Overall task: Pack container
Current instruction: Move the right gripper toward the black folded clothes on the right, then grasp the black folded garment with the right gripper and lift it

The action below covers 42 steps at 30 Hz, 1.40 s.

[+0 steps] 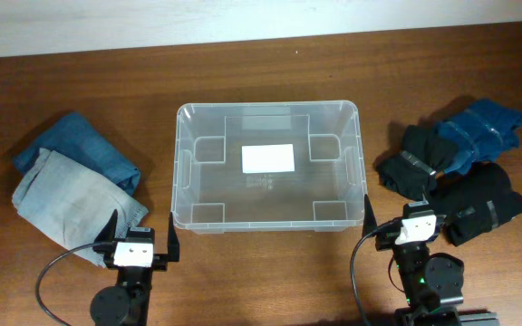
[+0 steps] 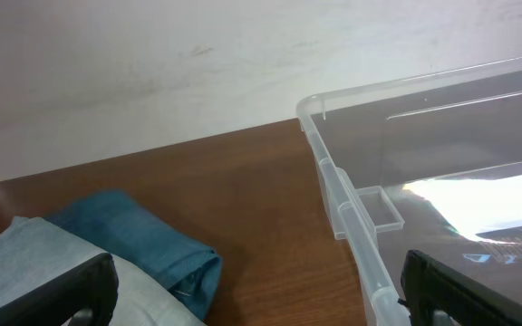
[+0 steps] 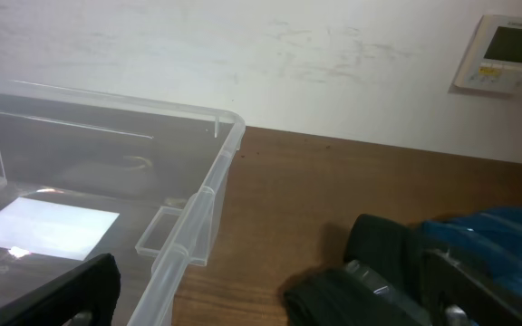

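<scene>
Closest to us in the left wrist view are the two black fingers (image 2: pixel 57 292) of the left gripper (image 2: pixel 261 299), one at each lower corner of the picture. They are spread wide, with nothing between them. From overhead, the left gripper (image 1: pixel 143 217) sits at the near edge of the wooden table (image 1: pixel 270 81). One finger is over the edge of a pale grey-blue folded garment (image 1: pixel 66 201) and the other is just beside the near left corner of the container (image 1: pixel 180 167).

The right gripper (image 3: pixel 265 299) is likewise parted, gripping nothing, its dark fingers (image 3: pixel 53 294) framing the bottom of its own view. Overhead, the right gripper (image 1: pixel 415 206) has one finger just beside the container's near right corner. We cannot pick out the other finger against the black clothing behind it.

The container stands upright in the middle of the table, between the two piles of clothes. It is clear and holds nothing, and a white label (image 1: pixel 268 158) shows on its base. Its rim (image 2: pixel 343 195) runs down the right of the left wrist view, and its corner (image 3: pixel 208 195) stands left of centre in the right wrist view.

To the container's left, a folded blue denim piece (image 1: pixel 89 145) lies touching the pale garment. To its right lie a black garment (image 1: pixel 415 165), a blue garment (image 1: pixel 480 131) partly over it, and another black folded piece (image 1: pixel 488 201) nearer the arm. A white wall panel with a small screen (image 3: pixel 510 54) hangs on the wall behind.
</scene>
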Motion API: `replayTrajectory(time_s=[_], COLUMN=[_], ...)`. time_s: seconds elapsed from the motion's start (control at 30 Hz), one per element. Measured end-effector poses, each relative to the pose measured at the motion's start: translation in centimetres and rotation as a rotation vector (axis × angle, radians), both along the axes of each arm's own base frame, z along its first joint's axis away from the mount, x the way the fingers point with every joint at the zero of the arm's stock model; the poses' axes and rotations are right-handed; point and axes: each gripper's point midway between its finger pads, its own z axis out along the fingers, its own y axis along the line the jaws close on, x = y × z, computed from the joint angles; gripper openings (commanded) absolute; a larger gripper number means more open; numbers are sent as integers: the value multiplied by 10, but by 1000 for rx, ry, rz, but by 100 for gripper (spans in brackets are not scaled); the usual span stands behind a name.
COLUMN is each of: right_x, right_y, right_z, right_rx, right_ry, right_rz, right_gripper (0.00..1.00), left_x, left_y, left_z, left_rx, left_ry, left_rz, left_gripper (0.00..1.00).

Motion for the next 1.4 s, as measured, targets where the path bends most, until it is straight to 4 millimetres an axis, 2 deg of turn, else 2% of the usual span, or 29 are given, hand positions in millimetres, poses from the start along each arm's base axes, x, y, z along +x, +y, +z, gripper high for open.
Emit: replayTrajectory(time_s=[0.33,0.5,0.6,0.7,0.8,0.9,1.03,1.13,1.2,1.27,1.33,1.37,1.4], right_x=[0,-3,-9,-12,-9,0,17,24,34,39,35,31,20], right_y=[2,2,0,-2,-2,-2,-2,-7,-24,-52,-91,-107,-135], right_z=[3,-1,5,24,43,55,56,58,68,80,84,82,74], right_rx=[25,67,90,102,101,96,83,92,132,202,313,359,451], right_ry=[-12,42,119,217,324,453,693,807,832,819,799,798,810], right_rz=[8,4,-12,-27,-38,-49,-61,-87,-135,-205,-295,-338,-415], right_gripper=[98,99,98,99,98,99,99,99,99,98,98,98,98], left_x=[0,0,-1,0,8,25,51,61,66,71,76,77,77], left_y=[-1,-1,-2,-2,0,0,-1,-2,-2,-2,-3,-3,-3], left_z=[0,4,21,49,75,90,86,75,74,82,93,97,100], left_rx=[-7,-86,-124,-140,-143,-136,-120,-106,-100,-98,-100,-101,-101], left_ry=[0,-3,-13,11,55,139,332,478,548,561,543,534,528], left_rz=[-3,-2,-3,1,17,31,51,62,67,68,67,67,66], left_gripper=[100,99,99,99,99,99,99,100,100,100,99,99,99])
